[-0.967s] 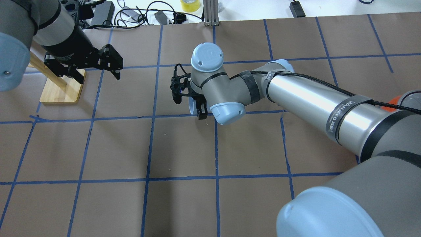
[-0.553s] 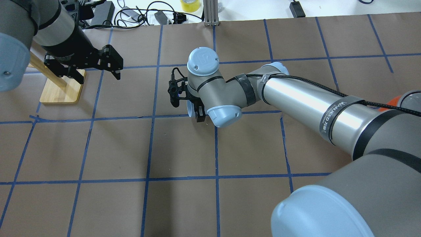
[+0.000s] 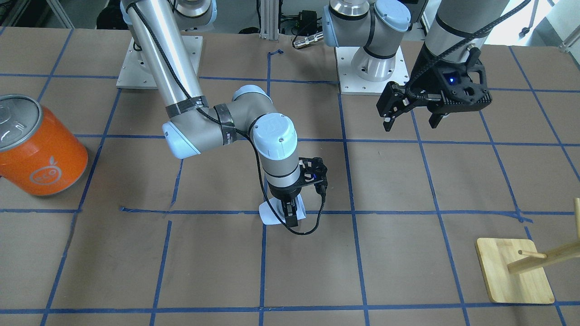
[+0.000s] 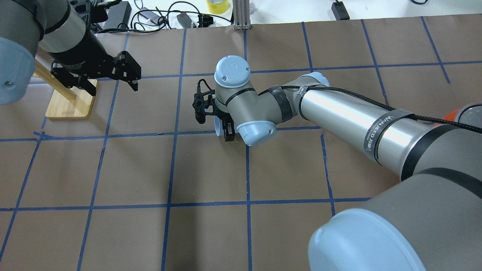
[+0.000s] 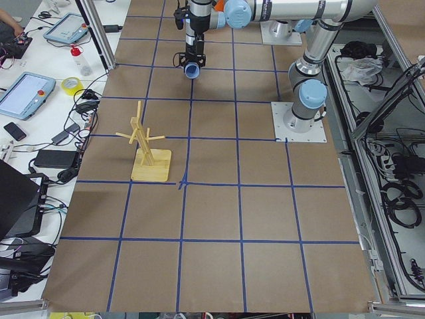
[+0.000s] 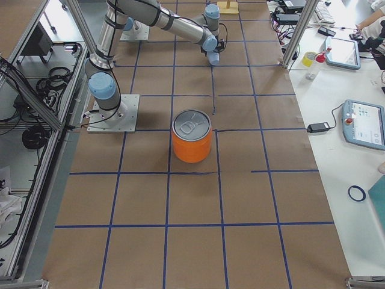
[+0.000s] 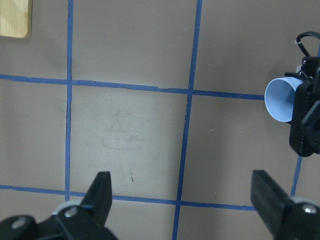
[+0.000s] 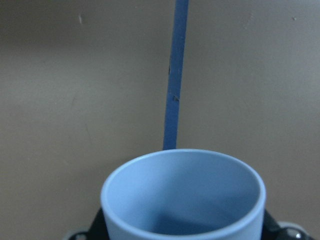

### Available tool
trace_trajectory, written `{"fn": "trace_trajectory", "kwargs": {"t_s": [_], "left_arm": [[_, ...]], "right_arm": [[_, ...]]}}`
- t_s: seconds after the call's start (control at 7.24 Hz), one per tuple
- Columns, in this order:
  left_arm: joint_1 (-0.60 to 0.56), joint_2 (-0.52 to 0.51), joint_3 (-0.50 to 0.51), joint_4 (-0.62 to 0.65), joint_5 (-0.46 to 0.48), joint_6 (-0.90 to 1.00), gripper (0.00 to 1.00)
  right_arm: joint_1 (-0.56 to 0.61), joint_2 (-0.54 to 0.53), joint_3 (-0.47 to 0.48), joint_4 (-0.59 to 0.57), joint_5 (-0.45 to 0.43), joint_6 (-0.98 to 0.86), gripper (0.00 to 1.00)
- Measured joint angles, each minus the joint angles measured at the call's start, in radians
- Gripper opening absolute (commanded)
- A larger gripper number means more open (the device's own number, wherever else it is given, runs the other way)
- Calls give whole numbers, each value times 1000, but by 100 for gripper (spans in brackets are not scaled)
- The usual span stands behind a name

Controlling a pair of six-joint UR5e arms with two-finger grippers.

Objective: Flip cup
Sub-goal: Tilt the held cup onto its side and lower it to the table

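Small pale blue cup (image 7: 280, 100), tipped sideways

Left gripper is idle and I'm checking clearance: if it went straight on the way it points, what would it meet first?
Probably the table, brown paper by a blue tape crossing, dead ahead of the open left gripper. The cup lies well off that line; depth is unclear.

Pale blue cup (image 8: 182, 200) (blue-gridded brown table (image 4: 207, 169))
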Motion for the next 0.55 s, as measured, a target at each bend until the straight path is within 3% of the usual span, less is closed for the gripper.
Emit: {"fn": "trace_trajectory", "kwargs": {"t_s": [0.55], "left_arm": [[0, -15, 0, 4, -6, -3, 100]], "right_arm": [[-1, 0, 0, 0, 4, 45, 97]]}}
